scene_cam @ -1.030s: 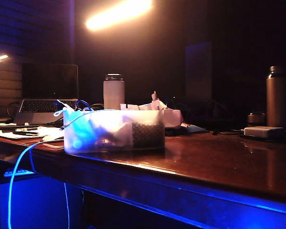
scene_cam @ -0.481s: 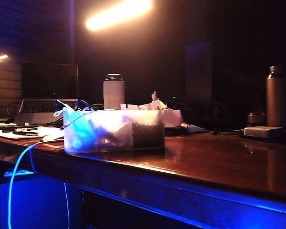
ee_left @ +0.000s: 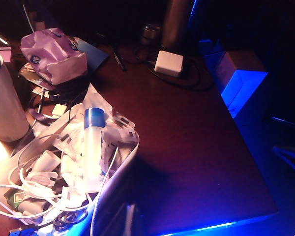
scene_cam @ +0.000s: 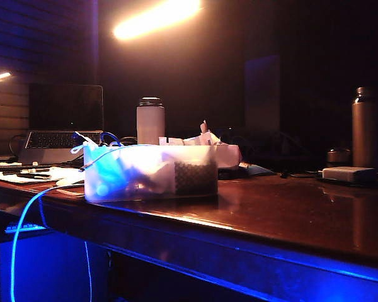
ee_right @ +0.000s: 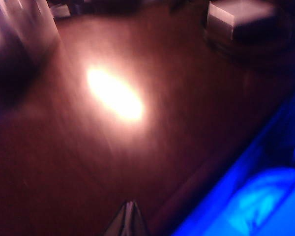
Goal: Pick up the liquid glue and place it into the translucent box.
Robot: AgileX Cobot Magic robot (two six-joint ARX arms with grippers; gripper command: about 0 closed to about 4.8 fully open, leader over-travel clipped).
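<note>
The liquid glue (ee_left: 92, 147), a pale bottle with a blue cap, lies inside the translucent box (ee_left: 119, 167) on top of white cables and packets. The exterior view has the box (scene_cam: 150, 173) near the table's front left edge, with blue and dark contents showing through. Neither arm appears in that view. My left gripper (ee_left: 129, 220) is only a dark shape with a pale strip beside the box wall, so its jaws are unreadable. My right gripper (ee_right: 130, 205) hovers over bare brown tabletop in a blurred picture, its tips pressed together and holding nothing.
A white tumbler (scene_cam: 150, 120) stands behind the box and a laptop (scene_cam: 63, 126) at the far left. A metal flask (scene_cam: 364, 126) and a small white box (scene_cam: 348, 173) sit at the right. A purple packet (ee_left: 54, 54) lies beyond the box. The table edge glows blue.
</note>
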